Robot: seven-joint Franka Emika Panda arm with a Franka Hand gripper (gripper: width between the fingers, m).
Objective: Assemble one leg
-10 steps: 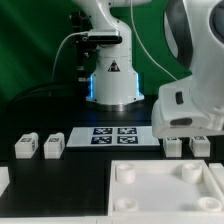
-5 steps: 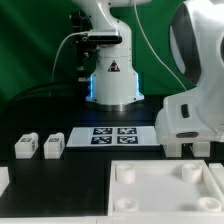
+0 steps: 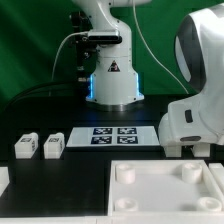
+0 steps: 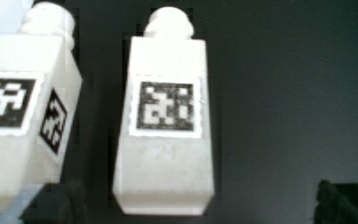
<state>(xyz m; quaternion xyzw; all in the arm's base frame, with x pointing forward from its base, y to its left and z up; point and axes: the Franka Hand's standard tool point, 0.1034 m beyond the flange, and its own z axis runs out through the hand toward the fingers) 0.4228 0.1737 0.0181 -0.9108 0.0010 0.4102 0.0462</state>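
The gripper (image 4: 195, 198) is held wide open and empty, with a dark fingertip (image 4: 34, 203) at each side of the leg (image 4: 172, 115). The leg lies flat on the black table (image 4: 282, 100), just beside a second leg (image 4: 25, 100) but apart from it. The step in hand is judged to be the approach for the grasp. A straight descent and a closing on the long sides is called for next, and the neighbour should not be touched.

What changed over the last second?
The arm dropped lower and shifted toward the exterior view's right, over the right-hand legs. Nothing gripped; gripper open. Left-hand legs, marker board and panel unchanged.
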